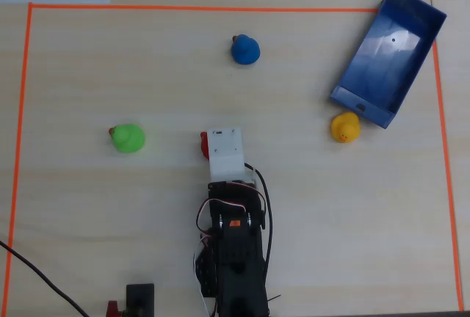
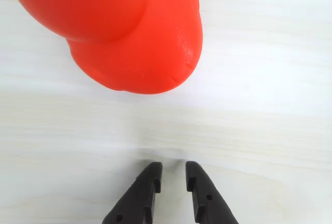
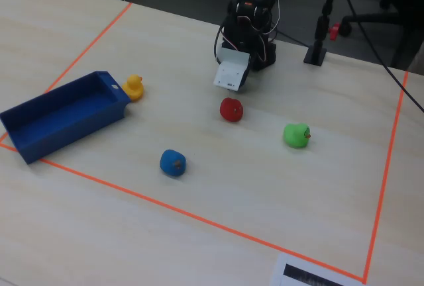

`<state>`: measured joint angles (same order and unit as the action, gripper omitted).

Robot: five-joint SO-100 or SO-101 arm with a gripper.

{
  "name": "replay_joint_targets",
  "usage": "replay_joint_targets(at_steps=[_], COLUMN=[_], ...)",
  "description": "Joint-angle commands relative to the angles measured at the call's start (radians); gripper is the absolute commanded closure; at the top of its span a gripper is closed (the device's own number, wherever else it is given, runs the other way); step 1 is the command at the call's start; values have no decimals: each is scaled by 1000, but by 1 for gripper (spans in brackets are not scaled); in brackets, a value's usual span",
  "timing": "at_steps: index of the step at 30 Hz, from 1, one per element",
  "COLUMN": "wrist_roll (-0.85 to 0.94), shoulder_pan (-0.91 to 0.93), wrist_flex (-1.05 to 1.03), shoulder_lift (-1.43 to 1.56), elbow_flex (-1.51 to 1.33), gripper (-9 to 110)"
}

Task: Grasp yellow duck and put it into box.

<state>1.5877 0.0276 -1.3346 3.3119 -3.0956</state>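
The yellow duck sits on the table, touching the near short wall of the dark blue box. In the fixed view the duck is at the box's right end. The box is empty. My gripper hovers low over the table in the middle, far from the yellow duck. Its jaws stand nearly closed with a narrow gap and nothing between them. A red duck lies just ahead of the fingertips. From overhead the white wrist block hides the fingers.
The red duck lies in front of the arm. A green duck is at the left and a blue duck at the far middle. Orange tape frames the work area.
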Motion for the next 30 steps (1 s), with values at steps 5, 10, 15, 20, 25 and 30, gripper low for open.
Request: replay_joint_targets(at_steps=[5, 10, 15, 20, 25, 30], wrist_roll=[-20, -34, -126, -310, -347, -216], shoulder_pan=[-8, 89, 219, 460, 741, 931], wrist_flex=[-2, 187, 330, 472, 529, 549], shoulder_lift=[0, -34, -350, -719, -991, -1169], elbow_flex=[-2, 69, 422, 818, 1040, 1026], gripper=[101, 101, 101, 101, 96, 85])
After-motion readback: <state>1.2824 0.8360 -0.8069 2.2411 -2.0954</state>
